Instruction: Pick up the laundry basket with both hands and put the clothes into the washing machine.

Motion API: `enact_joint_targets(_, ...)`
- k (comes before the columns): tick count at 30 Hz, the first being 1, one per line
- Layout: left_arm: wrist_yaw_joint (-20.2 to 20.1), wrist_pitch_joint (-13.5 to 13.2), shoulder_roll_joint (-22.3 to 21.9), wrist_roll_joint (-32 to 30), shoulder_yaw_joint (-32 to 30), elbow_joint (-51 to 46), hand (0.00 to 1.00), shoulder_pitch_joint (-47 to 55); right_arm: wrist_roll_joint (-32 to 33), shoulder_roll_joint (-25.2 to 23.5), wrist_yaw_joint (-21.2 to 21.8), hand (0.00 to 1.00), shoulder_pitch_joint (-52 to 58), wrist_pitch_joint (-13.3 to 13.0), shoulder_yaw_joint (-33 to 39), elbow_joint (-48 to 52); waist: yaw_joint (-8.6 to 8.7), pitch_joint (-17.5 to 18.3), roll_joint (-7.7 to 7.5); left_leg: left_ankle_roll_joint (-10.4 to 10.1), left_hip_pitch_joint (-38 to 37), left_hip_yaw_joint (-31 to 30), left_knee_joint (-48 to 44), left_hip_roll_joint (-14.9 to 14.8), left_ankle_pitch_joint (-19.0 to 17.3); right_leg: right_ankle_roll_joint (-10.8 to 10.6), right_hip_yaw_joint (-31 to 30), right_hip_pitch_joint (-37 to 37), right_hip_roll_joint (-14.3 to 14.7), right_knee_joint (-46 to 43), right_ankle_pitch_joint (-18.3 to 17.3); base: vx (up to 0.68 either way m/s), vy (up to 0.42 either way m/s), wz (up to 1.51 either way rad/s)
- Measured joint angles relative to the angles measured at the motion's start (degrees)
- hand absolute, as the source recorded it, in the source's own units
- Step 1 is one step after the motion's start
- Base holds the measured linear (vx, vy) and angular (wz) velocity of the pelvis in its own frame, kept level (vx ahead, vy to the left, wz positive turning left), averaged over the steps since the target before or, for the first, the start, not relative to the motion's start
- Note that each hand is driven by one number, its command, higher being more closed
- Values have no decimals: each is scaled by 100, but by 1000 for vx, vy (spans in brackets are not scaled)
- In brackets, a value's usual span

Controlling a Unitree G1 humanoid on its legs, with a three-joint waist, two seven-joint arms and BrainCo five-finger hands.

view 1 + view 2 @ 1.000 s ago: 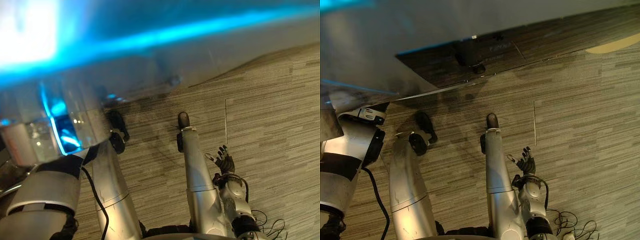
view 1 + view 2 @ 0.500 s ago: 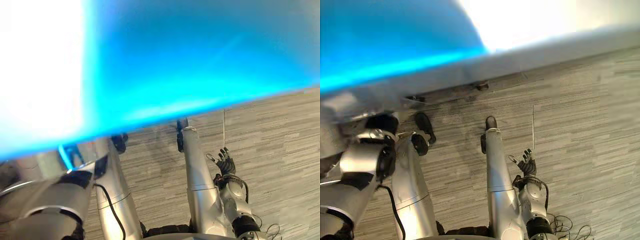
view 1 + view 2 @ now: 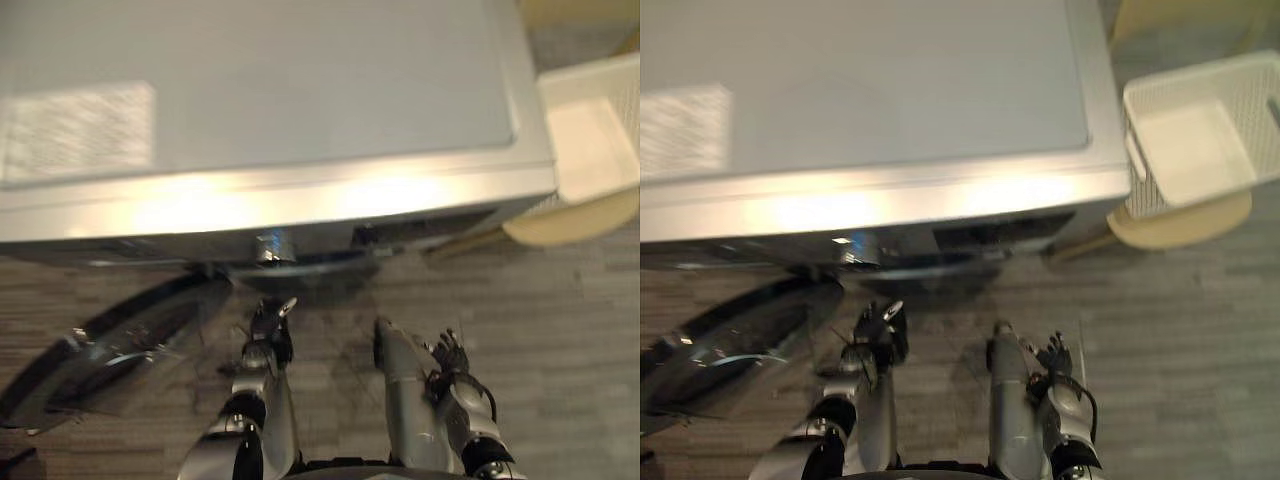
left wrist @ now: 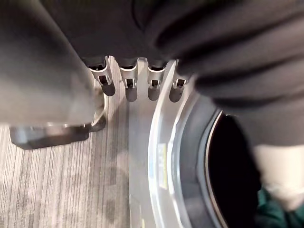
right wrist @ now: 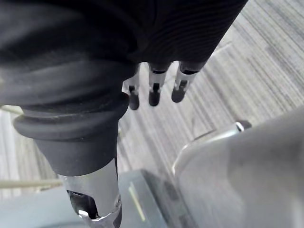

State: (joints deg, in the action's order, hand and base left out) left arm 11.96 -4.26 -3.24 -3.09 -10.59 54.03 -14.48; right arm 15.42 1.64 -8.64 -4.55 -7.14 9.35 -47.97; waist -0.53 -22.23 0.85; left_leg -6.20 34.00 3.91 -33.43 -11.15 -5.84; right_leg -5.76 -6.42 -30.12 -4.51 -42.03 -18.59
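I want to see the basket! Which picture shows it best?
The right eye view: nearly the whole basket shows, sitting on a round yellow seat beside the washer. The left eye view catches one part of it, cut off at the edge. The wrist views look at the floor and washer instead.

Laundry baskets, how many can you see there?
1. The white laundry basket sits on a yellowish stool, just right of the washing machine, and what shows of its inside looks empty. The views end there, so another could be out of sight.
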Motion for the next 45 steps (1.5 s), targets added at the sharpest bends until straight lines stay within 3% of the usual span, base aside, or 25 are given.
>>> enact_joint_targets(2, -174, -10, -80, -168, 101, 123, 0, 604, -95, -6, 140, 0, 268, 46, 123, -136, -27, 430, 159, 13, -630, -59, 526, 183, 86, -2, 211, 716, -199, 486, -1, 205, 2, 53)
enact_joint_targets(4, -284, -30, -65, -238, 112, 191, 0, 940, -267, -67, 243, 0, 434, 135, 290, -330, -40, 836, 169, 36, -969, -147, 969, 338, 230, -6, 439, 1145, -353, 864, 7, 227, -1, 65)
enact_joint_targets(9, -511, -103, 22, -242, 81, 403, 0, 1387, -559, -230, 398, 0, 723, 278, 417, -803, -52, 1583, -43, 6, -1909, -618, 2171, 631, 759, -30, 1242, 2418, -595, 1971, 159, 178, -21, 70)
enact_joint_targets(13, -582, -112, 38, -190, -81, 480, 0, 1437, -730, -244, 549, 0, 640, 331, 80, -1024, -81, 1716, -122, -52, -2275, -1082, 2658, 702, 1070, 4, 1847, 3123, -540, 2495, 244, 122, -65, 66)
enact_joint_targets(16, -589, -118, -5, -57, -105, 474, 0, 1452, -879, -196, 597, 0, 527, 342, -188, -1138, -112, 1755, -35, -21, -2244, -1345, 2772, 801, 1323, 6, 2305, 3344, -519, 2550, 243, -6, -63, 78)
enact_joint_targets(18, -593, -115, -47, 25, -138, 456, 0, 1474, -908, -113, 615, 0, 424, 365, -293, -1148, -58, 1769, 44, 33, -2111, -1319, 2950, 830, 1816, 126, 2752, 3426, -568, 2605, 317, -80, -10, 99)
enact_joint_targets(19, -598, -112, -65, 64, -219, 420, 0, 1474, -911, -129, 612, 0, 362, 362, -330, -1150, -68, 1726, -9, 75, -1997, -1085, 2609, 808, 1543, 191, 2928, 3416, -604, 2642, 372, -117, 67, 66)
enact_joint_targets(20, -598, -95, -73, 183, -385, 358, 0, 1397, -913, -89, 605, 0, 226, 367, -308, -1126, -137, 1697, 7, 280, -1706, -568, 1169, 734, 642, 182, 2951, 3455, -658, 2501, 382, -71, 95, 22)
enact_joint_targets(21, -599, -96, -75, 270, -443, 342, 0, 1451, -912, -60, 603, 0, 200, 368, -295, -1111, -176, 1697, 44, 419, -1623, -410, 564, 646, 365, 183, 2947, 3454, -667, 2357, 386, -75, 96, 9)
enact_joint_targets(22, -609, -107, -107, 361, -526, 262, 0, 1570, -911, 49, 604, 0, 198, 375, -241, -1013, -185, 1678, 161, 395, -1550, -177, 87, 474, 333, 204, 2938, 3451, -571, 2033, 392, -163, 89, 14)
enact_joint_targets(23, -633, -129, -85, 420, -519, 212, 0, 1666, -902, 53, 605, 0, 207, 399, -217, -977, -186, 1705, 220, 263, -1691, -207, 381, 617, 449, 252, 2742, 3410, -534, 2071, 376, -248, 83, 28)
enact_joint_targets(24, -672, -142, 82, 472, -514, 226, 0, 1729, -902, 17, 620, 0, 226, 399, -203, -1008, -134, 1825, -174, -163, -2001, -517, 1362, 941, 701, 357, 2495, 3339, -639, 2440, 338, -200, 32, 40)
enact_joint_targets(25, -681, -105, 206, 494, -574, 277, 0, 1618, -896, 7, 623, 0, 137, 364, -49, -1141, -107, 1854, -241, 158, -2020, -574, 747, 792, 195, 172, 2582, 3359, -727, 2703, 585, -174, 71, 3)
enact_joint_targets(26, -677, -68, 245, 548, -653, 334, 0, 1754, -868, 58, 595, 0, -2, 353, 208, -1188, -179, 1776, -148, -58, -2140, -582, -590, 432, -421, 177, 2463, 3242, -621, 2712, 815, -130, 106, -15)
enact_joint_targets(27, -678, -61, 271, 578, -665, 403, 0, 1796, -866, 86, 597, 0, -11, 351, 262, -1205, -154, 1789, -88, -154, -2291, -628, -643, 323, -524, 161, 2442, 3165, -615, 2710, 879, -222, 229, -21)
enact_joint_targets(28, -674, -36, 279, 594, -679, 519, 0, 1789, -852, 126, 596, 0, -10, 353, 422, -1286, -67, 1789, -6, -438, -2496, -864, -377, 261, -750, 87, 2452, 3004, -622, 2700, 981, -172, 221, 11)
enact_joint_targets(29, -669, -5, 287, 597, -585, 520, 0, 1789, -823, 157, 595, 0, -7, 378, 531, -1459, -26, 1753, 50, -342, -2610, -966, 28, 412, -907, 22, 2423, 2900, -611, 2770, 1160, -232, 258, 18)
enact_joint_targets(32, -642, 5, 457, 593, -80, 512, 0, 1770, -819, 76, 627, 0, 210, 501, 515, -1876, 0, 1756, -54, -273, -2656, -1186, 671, 656, -943, 74, 2282, 2885, -671, 3100, 1330, -211, 185, 39)
enact_joint_targets(36, -570, -101, 674, 564, 620, 493, 0, 1718, -810, 129, 607, 0, 362, 512, 558, -1860, 9, 1733, -183, 284, -2815, -1336, 1463, 1190, -575, -184, 2352, 2708, -1175, 3079, 1613, -260, 138, 34)
enact_joint_targets(37, -565, -139, 681, 556, 697, 482, 0, 1704, -814, 74, 608, 0, 429, 512, 553, -1833, -1, 1759, -349, 363, -2807, -1333, 1617, 1367, -463, -208, 2342, 2597, -1420, 3005, 1595, -282, 103, 29)
enact_joint_targets(39, -566, -183, 625, 508, 731, 471, 0, 1698, -830, 109, 588, 0, 544, 490, 537, -1798, 0, 1754, -234, 505, -2442, -1129, 762, 1502, -555, -202, 2317, 2433, -1583, 2954, 1608, -224, 204, 8)
enact_joint_targets(40, -567, -190, 566, 469, 684, 492, 0, 1742, -828, 152, 589, 0, 622, 487, 524, -1567, 6, 1745, -75, 599, -2389, -1020, 585, 1398, -854, -232, 2298, 2374, -1523, 2951, 1626, -188, 271, -12)
enact_joint_targets(42, -575, -190, 572, 454, 533, 507, 0, 1746, -844, 112, 586, 0, 626, 515, 437, -1529, -30, 1735, -169, 656, -2400, -798, 717, 1442, -929, -222, 2157, 2363, -1553, 3103, 1617, -179, 182, -32)
enact_joint_targets(43, -574, -182, 637, 443, 390, 510, 0, 1811, -910, 77, 590, 0, 630, 523, 217, -1526, -44, 1730, -216, 711, -2430, -603, 927, 1414, -918, 5, 2135, 2389, -1553, 3334, 1543, -214, 144, -51)
enact_joint_targets(45, -573, -164, 635, 335, 247, 519, 0, 1859, -948, 106, 617, 0, 600, 533, 10, -1446, -48, 1736, -204, 1027, -2546, -230, 1388, 1127, -698, 105, 2152, 2224, -1319, 2763, 1597, -199, 121, -49)
